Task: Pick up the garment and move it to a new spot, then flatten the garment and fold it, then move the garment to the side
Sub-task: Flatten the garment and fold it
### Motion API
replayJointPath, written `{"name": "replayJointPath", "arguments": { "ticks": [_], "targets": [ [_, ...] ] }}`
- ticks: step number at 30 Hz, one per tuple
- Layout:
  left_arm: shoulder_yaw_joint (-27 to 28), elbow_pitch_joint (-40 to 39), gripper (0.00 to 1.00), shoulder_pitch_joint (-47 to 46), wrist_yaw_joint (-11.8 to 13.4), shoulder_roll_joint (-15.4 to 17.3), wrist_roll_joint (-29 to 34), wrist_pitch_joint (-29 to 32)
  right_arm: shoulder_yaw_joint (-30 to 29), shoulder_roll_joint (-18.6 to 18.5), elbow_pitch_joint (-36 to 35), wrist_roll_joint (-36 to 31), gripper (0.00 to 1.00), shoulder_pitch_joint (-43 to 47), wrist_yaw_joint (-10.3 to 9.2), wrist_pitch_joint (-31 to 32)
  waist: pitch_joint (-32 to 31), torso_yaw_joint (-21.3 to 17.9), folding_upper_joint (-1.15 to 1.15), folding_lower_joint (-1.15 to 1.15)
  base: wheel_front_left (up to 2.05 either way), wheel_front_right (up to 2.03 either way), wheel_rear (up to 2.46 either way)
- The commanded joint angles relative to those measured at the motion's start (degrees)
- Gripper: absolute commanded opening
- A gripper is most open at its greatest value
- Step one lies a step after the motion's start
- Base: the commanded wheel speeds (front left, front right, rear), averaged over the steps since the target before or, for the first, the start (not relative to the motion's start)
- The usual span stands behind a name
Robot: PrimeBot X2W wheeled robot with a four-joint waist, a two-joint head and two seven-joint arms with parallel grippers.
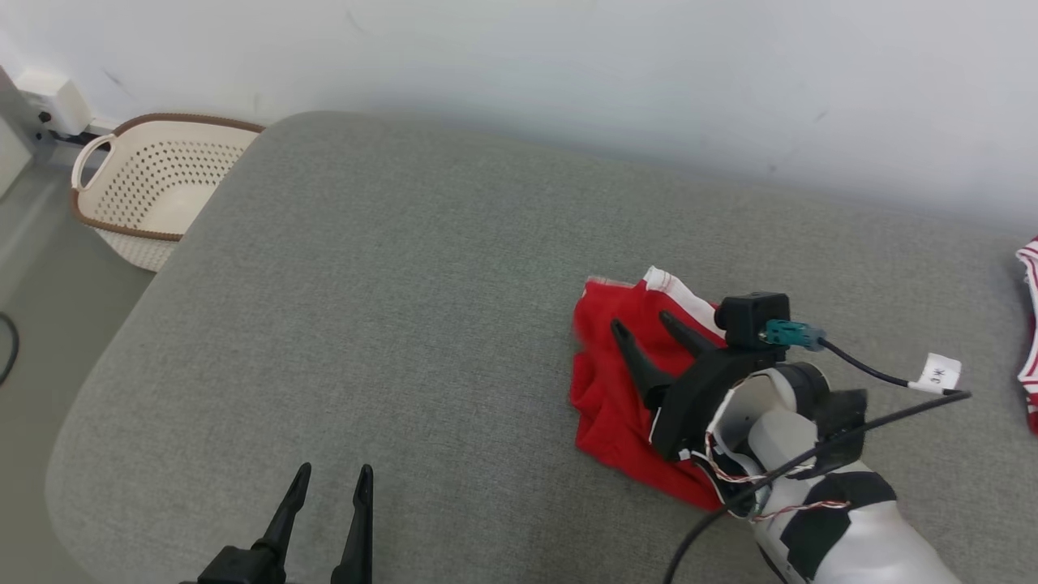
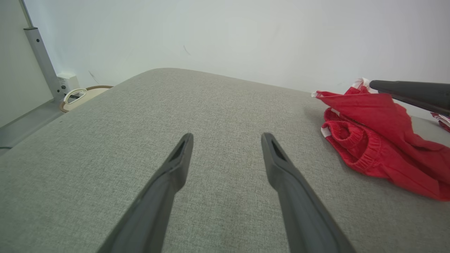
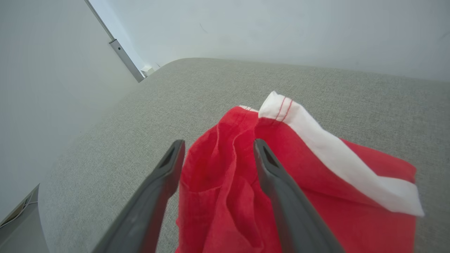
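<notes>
Gaping wide over garment (image 1: pixel 604 397): right gripper (image 1: pixel 641 320) | left gripper (image 1: pixel 335 470): wide | basket (image 1: pixel 122 229): beside cushion (image 1: pixel 405 324)

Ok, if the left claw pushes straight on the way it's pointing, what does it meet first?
Nothing close: the open left claw points across the grey cushion toward the white wall. The red garment lies off to its right. It might graze the cushion first; tilt is unclear.

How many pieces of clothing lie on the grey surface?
2. A red garment lies crumpled beneath the right gripper; a red-and-white striped piece sits at the head view's right edge, cut off. Others may be hidden.
</notes>
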Motion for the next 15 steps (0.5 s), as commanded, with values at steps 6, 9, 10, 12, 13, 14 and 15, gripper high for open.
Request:
{"name": "replayJointPath", "arguments": {
  "ticks": [6,9,10,12,13,14,15],
  "targets": [
    [0.78,-0.47,1.00,1.33,-0.26,0.03,1.07,-0.19,0.07,-4.57,-7.96,2.80,1.00,3.67,-0.06,-2.43,-0.49,-2.33,0.00,0.00,0.00,0.00,0.00],
    [0.98,-0.52,1.00,1.46,-0.41,0.02,1.15,-0.19,-1.64,-6.80,-11.39,2.86,1.00,5.54,-0.06,-3.58,-0.52,-2.92,0.00,0.00,0.00,0.00,0.00],
    [1.11,-0.55,1.00,1.48,-0.41,0.03,1.22,-0.19,-2.32,-7.39,-12.34,2.61,1.00,6.19,-0.06,-3.93,-0.54,-3.10,0.00,0.00,0.00,0.00,0.00],
    [1.32,-0.61,1.00,1.52,-0.56,0.02,1.21,-0.19,-4.23,-8.71,-14.01,1.94,1.00,7.69,-0.06,-4.72,-0.53,-3.35,0.00,0.00,0.00,0.00,0.00],
    [1.43,-0.67,1.00,1.53,-0.62,0.03,1.20,-0.19,-5.37,-9.35,-14.71,1.59,1.00,8.46,-0.06,-5.02,-0.51,-3.46,0.00,0.00,0.00,0.00,0.00],
    [1.54,-0.71,1.00,1.47,-0.66,0.02,1.24,-0.19,-6.50,-9.80,-15.28,1.13,1.00,9.33,-0.06,-5.32,-0.48,-3.56,0.00,0.00,0.00,0.00,0.00],
    [1.60,-0.77,1.00,1.39,-0.69,0.02,1.29,-0.19,-7.57,-10.07,-15.64,0.71,1.00,10.19,-0.06,-5.37,-0.45,-3.64,0.00,0.00,0.00,0.00,0.00]
  ]
}}
